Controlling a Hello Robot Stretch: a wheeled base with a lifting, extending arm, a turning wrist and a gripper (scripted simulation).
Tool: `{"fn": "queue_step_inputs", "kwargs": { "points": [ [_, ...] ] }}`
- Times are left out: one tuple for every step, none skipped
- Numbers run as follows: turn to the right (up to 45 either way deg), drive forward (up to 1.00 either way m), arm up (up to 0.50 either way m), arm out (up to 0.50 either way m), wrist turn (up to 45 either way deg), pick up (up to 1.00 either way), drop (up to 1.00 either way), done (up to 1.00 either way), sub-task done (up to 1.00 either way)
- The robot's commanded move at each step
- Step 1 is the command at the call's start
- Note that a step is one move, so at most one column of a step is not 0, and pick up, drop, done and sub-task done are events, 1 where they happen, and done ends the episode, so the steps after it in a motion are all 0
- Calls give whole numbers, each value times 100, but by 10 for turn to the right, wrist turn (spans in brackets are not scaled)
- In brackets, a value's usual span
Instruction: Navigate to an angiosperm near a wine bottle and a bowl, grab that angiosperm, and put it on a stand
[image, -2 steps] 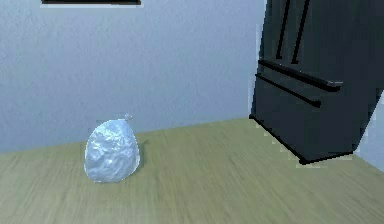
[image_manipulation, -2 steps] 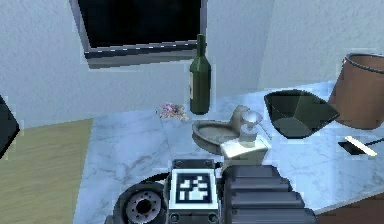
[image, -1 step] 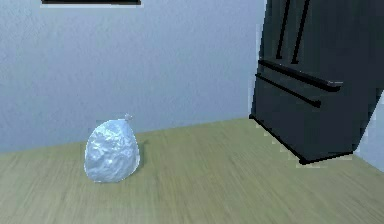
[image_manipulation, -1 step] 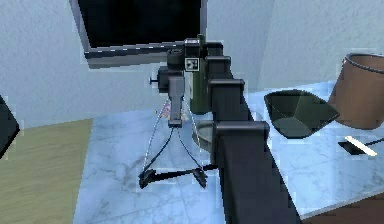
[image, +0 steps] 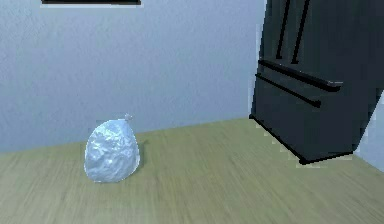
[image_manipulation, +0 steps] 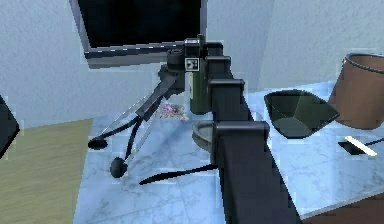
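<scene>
- Forward view: a tied, translucent plastic bag (image: 112, 152) sits on the wooden floor (image: 220, 185) in front of a pale wall. A black refrigerator (image: 315, 80) stands at the right.
- Arm side view: the arm (image_manipulation: 240, 150) reaches out over a pale marbled tabletop (image_manipulation: 320, 170). The gripper (image_manipulation: 108, 155) hangs at its far end, below a dark screen (image_manipulation: 140, 25).
- A dark wine bottle (image_manipulation: 198, 90) stands upright beside the gripper's body. A dark bowl (image_manipulation: 300, 110) lies near it to the right, and a brown pot (image_manipulation: 365, 90) stands at the right edge.
- A small pinkish thing (image_manipulation: 170, 108) sits just left of the bottle, by the gripper's body. I judge it to be the angiosperm, though it is too small to be sure.
- I cannot tell how the fingers are set, nor whether the gripper holds anything.
- Judged step: navigation looks done and the grab is in hand.
- The next move calls for fine placement on the pinkish thing without knocking the bottle. After that comes a clean lift, then a drive to find a stand.
</scene>
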Motion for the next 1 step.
{"fn": "queue_step_inputs", "kwargs": {
  "points": [
    [0,0,0,0,450,0,0,0,0]
  ]
}}
